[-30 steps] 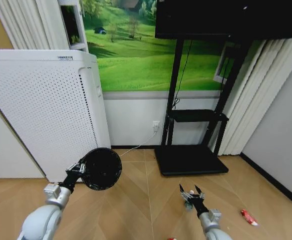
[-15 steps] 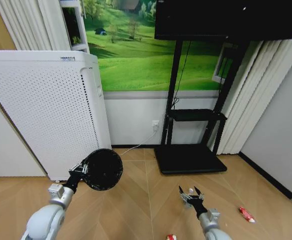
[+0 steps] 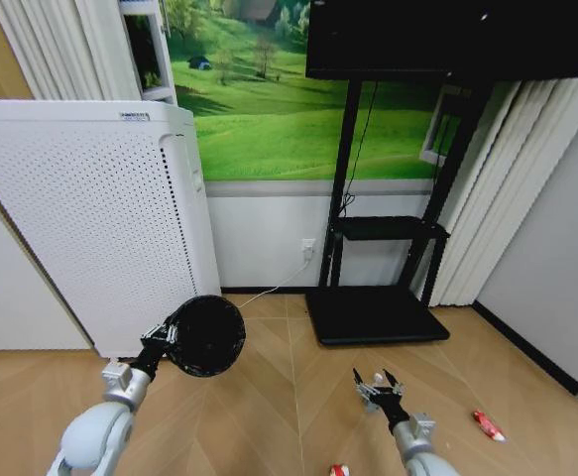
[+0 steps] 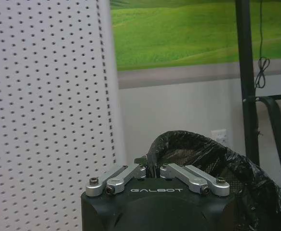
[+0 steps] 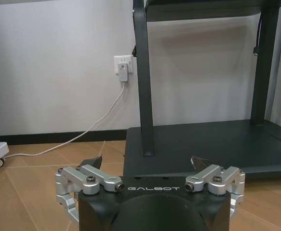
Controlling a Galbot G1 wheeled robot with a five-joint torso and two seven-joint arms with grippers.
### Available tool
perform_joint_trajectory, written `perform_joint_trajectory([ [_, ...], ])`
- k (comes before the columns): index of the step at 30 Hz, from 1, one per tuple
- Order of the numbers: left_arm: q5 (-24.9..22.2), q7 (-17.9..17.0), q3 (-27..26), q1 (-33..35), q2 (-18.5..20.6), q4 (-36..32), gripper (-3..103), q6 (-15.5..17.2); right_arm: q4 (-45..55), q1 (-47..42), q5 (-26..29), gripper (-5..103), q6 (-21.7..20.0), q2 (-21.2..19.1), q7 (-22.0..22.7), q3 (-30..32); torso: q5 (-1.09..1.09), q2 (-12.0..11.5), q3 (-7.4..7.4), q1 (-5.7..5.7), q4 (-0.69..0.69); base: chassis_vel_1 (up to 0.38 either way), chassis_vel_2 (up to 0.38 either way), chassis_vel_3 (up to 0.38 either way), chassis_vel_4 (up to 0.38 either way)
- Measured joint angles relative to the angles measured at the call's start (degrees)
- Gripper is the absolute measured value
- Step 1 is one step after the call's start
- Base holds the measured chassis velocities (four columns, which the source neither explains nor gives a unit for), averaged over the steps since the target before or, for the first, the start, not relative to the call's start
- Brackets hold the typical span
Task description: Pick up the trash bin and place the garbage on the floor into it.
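Note:
The trash bin (image 3: 207,335), black mesh with a black liner, hangs tipped on its side above the floor (image 3: 269,397), its mouth turned toward me. My left gripper (image 3: 162,339) is shut on its rim, and the left wrist view shows the fingers (image 4: 130,172) pinching the lined rim of the trash bin (image 4: 212,163). My right gripper (image 3: 375,383) hovers low over the parquet with its jaws open and nothing between them; it also appears in the right wrist view (image 5: 149,162). One red-and-white piece of garbage (image 3: 489,424) lies on the floor to the right, another (image 3: 338,470) at the bottom edge.
A tall white perforated appliance (image 3: 90,218) stands just behind the bin on the left. The flat black TV-stand base (image 3: 378,315) and its posts lie ahead of the right gripper. A white cord (image 3: 269,290) runs from a wall socket (image 5: 122,67) along the floor.
The head view has shifted slightly, bringing the red wrapper at the bottom edge further into sight. The left arm with the bin has drifted a little to the right. Both grippers keep their states.

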Motion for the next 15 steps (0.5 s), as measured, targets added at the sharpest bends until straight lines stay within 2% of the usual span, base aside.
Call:
perform_joint_trajectory([
  [4,0.6,-0.6,5.4,-4.1,0.4,1.9,7,0.2,-0.3,-0.7,-0.7,100,0.8,0.2,0.0,0.0,0.01,0.0,0.00,0.01,0.00,0.000,0.000,0.000,0.000],
  [11,1.6,-0.7,10.2,-8.9,0.1,5.4,7,0.0,-1.4,-1.0,-0.8,100,1.2,0.4,-0.3,0.0,0.01,0.0,0.00,0.00,0.01,0.000,0.000,0.000,0.000],
  [14,2.1,-0.5,15.1,-14.6,0.2,9.6,7,-0.6,-1.9,-1.1,-0.8,100,1.2,0.8,-0.3,0.1,0.02,0.0,0.01,0.01,0.01,0.000,0.000,0.000,0.000],
  [15,2.1,-0.5,15.1,-14.6,0.2,9.6,7,-0.6,-1.9,-1.1,-0.8,100,1.2,0.8,-0.3,0.1,0.02,0.0,0.01,0.01,0.01,0.000,0.000,0.000,0.000],
])
